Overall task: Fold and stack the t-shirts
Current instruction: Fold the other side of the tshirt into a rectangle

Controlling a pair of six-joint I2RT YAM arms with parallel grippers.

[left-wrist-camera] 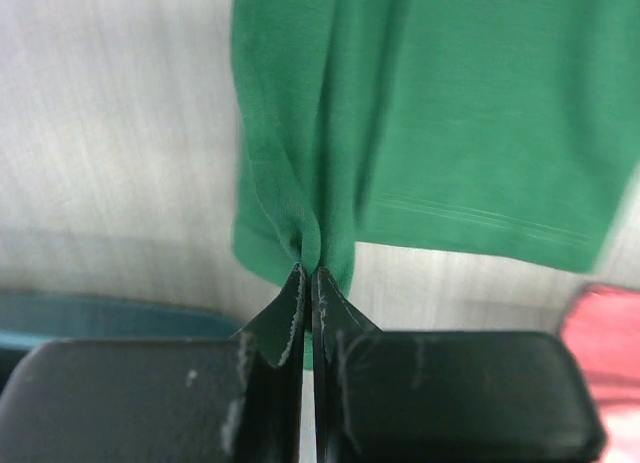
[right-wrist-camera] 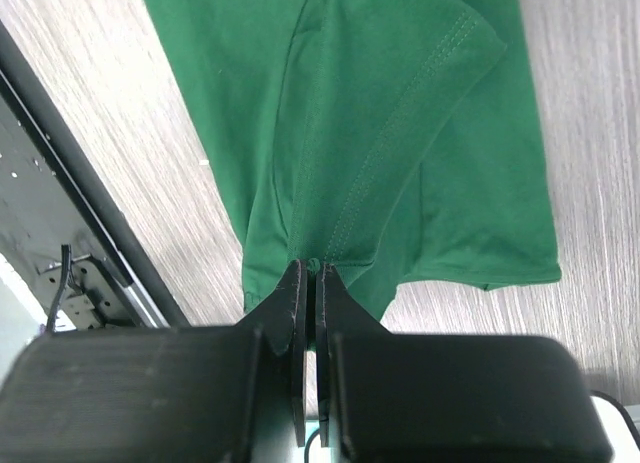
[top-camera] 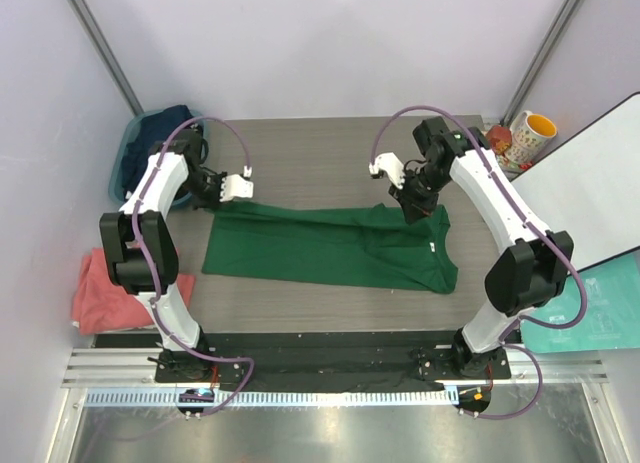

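Note:
A dark green t-shirt [top-camera: 330, 248] lies stretched across the middle of the table with a small white label near its neck. My left gripper [top-camera: 222, 201] is shut on the shirt's far left hem corner, where the cloth [left-wrist-camera: 300, 163] bunches between the tips [left-wrist-camera: 308, 271]. My right gripper [top-camera: 412, 209] is shut on the far right shoulder seam [right-wrist-camera: 360, 183], pinched at the tips [right-wrist-camera: 311, 266]. A salmon-pink t-shirt [top-camera: 105, 293] lies crumpled at the table's left edge. A navy t-shirt [top-camera: 165, 123] sits in the teal tub.
The teal plastic tub [top-camera: 125, 163] stands at the back left corner. A yellow mug [top-camera: 532, 135] and small items sit at the back right beside a white board [top-camera: 600, 183]. A black rail [top-camera: 300, 348] runs along the near edge.

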